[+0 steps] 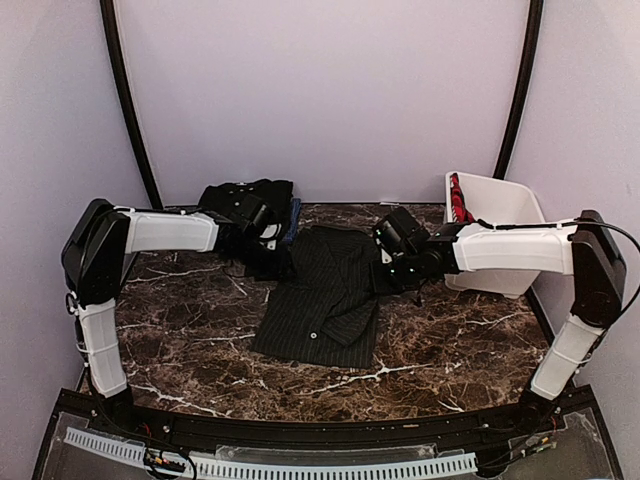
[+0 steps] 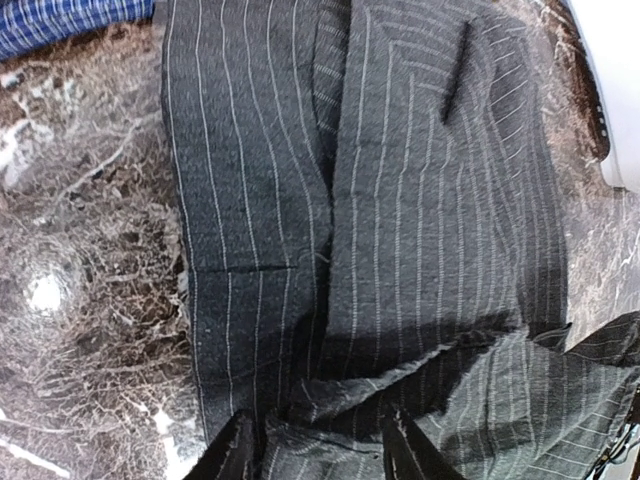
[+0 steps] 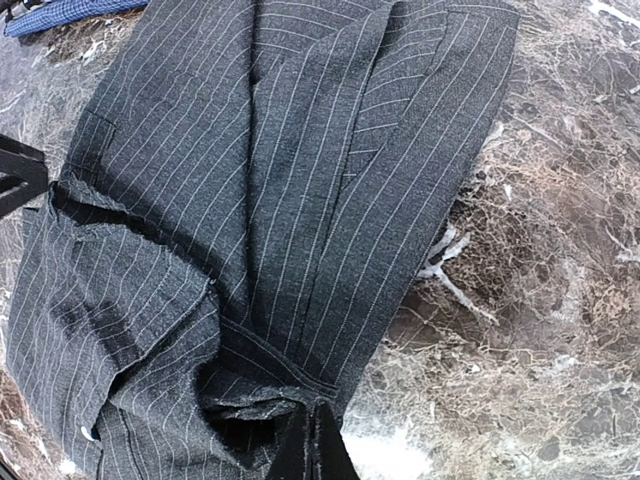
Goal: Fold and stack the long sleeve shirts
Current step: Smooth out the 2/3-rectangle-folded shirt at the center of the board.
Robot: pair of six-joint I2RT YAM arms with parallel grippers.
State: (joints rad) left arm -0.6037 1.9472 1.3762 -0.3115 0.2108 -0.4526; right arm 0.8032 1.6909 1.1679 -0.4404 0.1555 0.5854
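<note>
Right pincer (image 3: 312, 420): tips together, clamped on a bunched fold of the pinstriped shirt (image 1: 322, 295), on its right side about midway along.
Left pincer (image 2: 320, 430): tips apart, hanging just over the same shirt's left side; nothing seems held between them.
Pinstriped shirt: middle of the worktop (image 1: 180, 330). Both sides are turned in over the body, making a long panel that runs from the far edge toward the near one. A sleeve lies across the rumpled near end.
Other shirts: a black shirt (image 1: 240, 195) lies folded on a stack at the far edge, left of centre. A blue shirt (image 1: 292, 215) pokes out on its right, touching it.
Basket (image 1: 500, 215): far right corner, something red inside.
Done, as I judge it: the black and blue shirts, folded and stacked, and the side folds of the pinstriped shirt.
Left to do: fold this shirt end over end, put it on the stack with the black and blue ones, then fold and stack the red one in the basket.
</note>
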